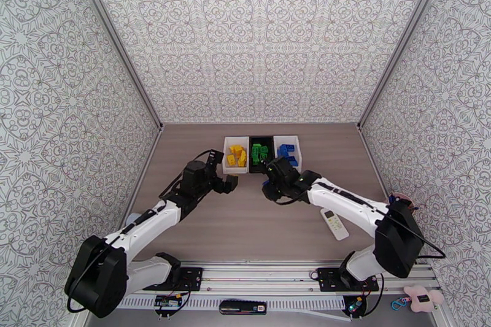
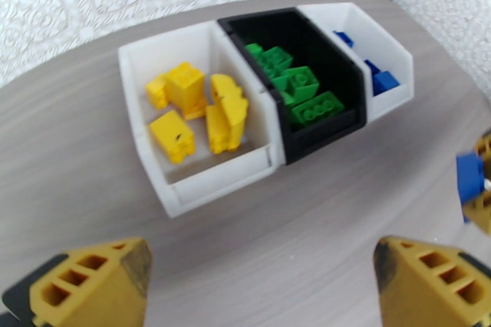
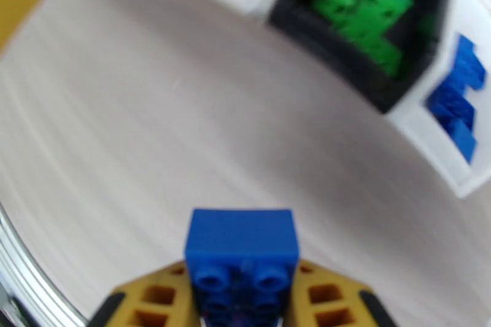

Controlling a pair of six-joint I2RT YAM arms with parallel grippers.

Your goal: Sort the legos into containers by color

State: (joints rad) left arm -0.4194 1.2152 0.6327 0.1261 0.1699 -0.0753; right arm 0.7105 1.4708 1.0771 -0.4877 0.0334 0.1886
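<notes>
One blue brick (image 3: pixel 242 242) is pinched in the right gripper (image 3: pixel 242 307), just before the black bin (image 2: pixel 325 137). The left gripper (image 2: pixel 261 282) gapes empty nearby. A shallow pinch might slip and drop the brick among the green bricks (image 2: pixel 307 86), short of the white bin (image 2: pixel 390 101) right of black.

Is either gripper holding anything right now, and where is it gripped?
The right gripper pinches a blue lego by its two opposite sides; the left gripper is open and empty.
</notes>
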